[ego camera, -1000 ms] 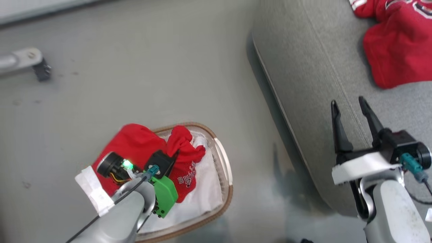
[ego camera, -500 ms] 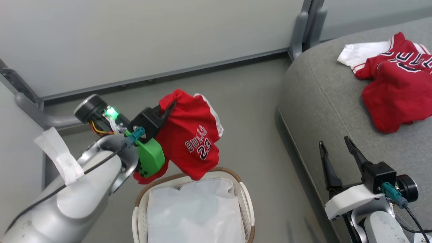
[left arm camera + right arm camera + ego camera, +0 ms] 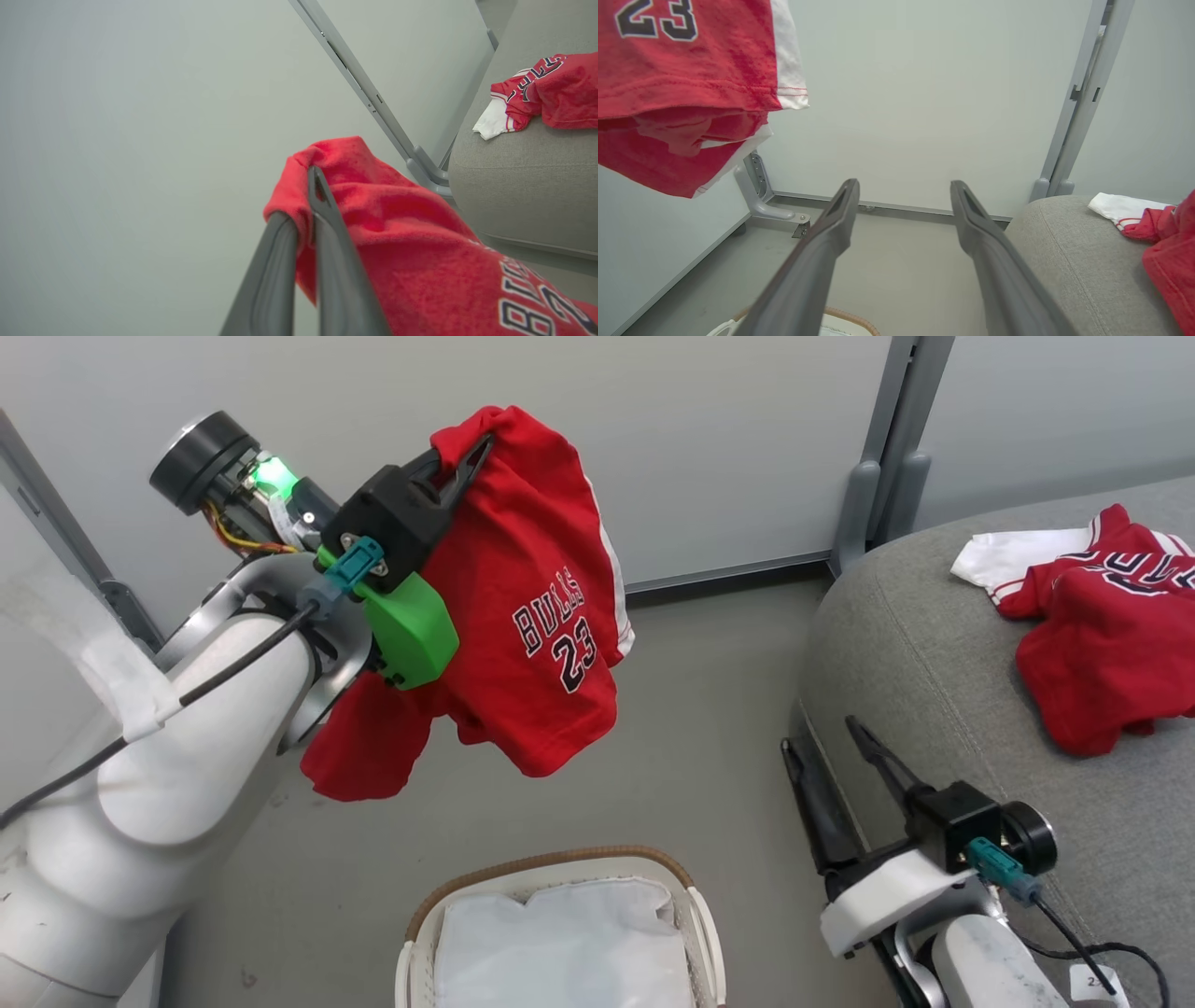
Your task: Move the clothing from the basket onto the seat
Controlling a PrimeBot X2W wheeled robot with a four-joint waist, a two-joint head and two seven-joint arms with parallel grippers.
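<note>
My left gripper (image 3: 471,443) is clamped on a red garment (image 3: 541,616) high above the basket (image 3: 560,856), my right gripper (image 3: 822,735) beside the basket stands spread and empty, so next I must carry it onto the seat (image 3: 934,644).

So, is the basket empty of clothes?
Looks empty: the visible part of the basket holds just its white liner; the near end is cut off.

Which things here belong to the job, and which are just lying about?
Job:
- held jersey
- left hand, gripping it
- basket
- seat
- jerseys on seat

Lying about:
- liner
- post
</note>
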